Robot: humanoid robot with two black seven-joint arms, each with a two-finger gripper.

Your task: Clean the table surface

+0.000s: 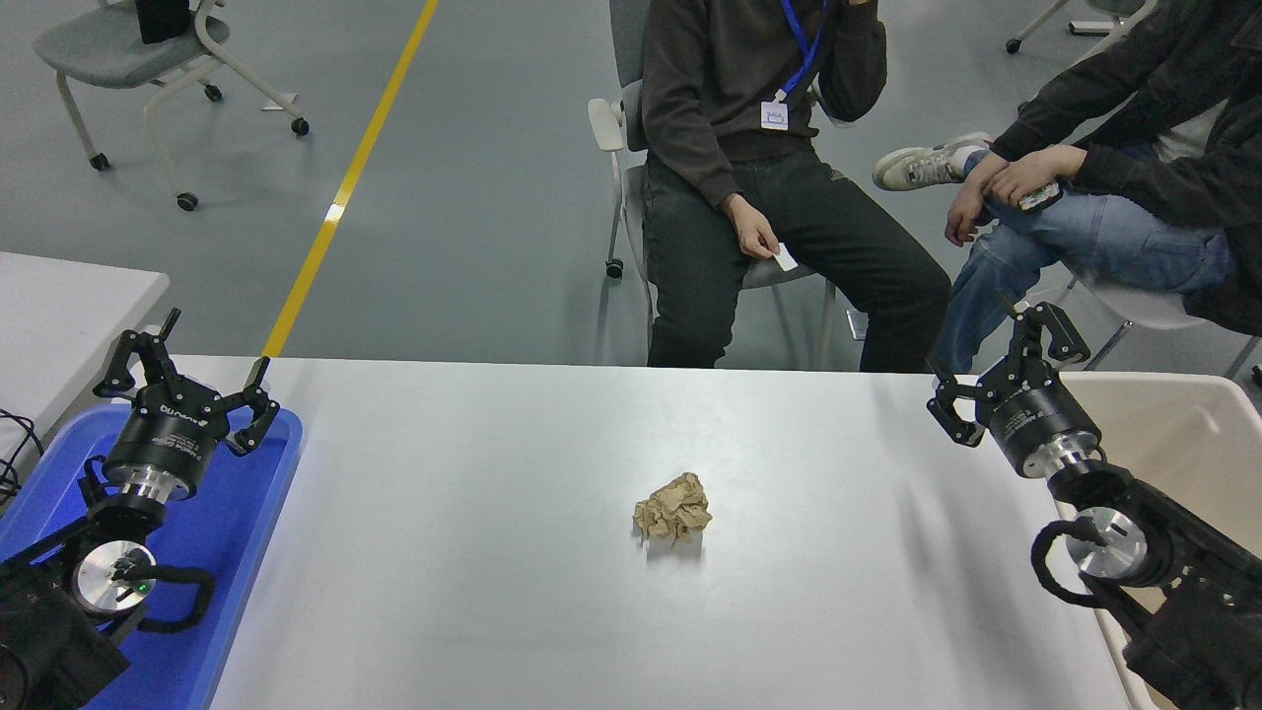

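one crumpled paper ball [672,509] is lying mid-tabletop [473,592]; probably light, soft, crushable, so grip across its bulk. right hand [1001,377] is hovering released near the right edge; left hand [187,375] is parked, released, at the left edge.

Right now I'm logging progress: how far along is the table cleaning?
Barely begun. The crumpled brown paper ball lies untouched mid table surface. The right gripper, open and empty, hovers near the far right corner beside the beige bin. Grasping and binning remain. The left gripper is parked over the blue tray.

A crumpled paper ball [673,508] lies near the middle of the worktop [473,592], with a tray [237,552] at its left edge, a bin [1183,434] at its right edge and two seated people [769,177] behind it.
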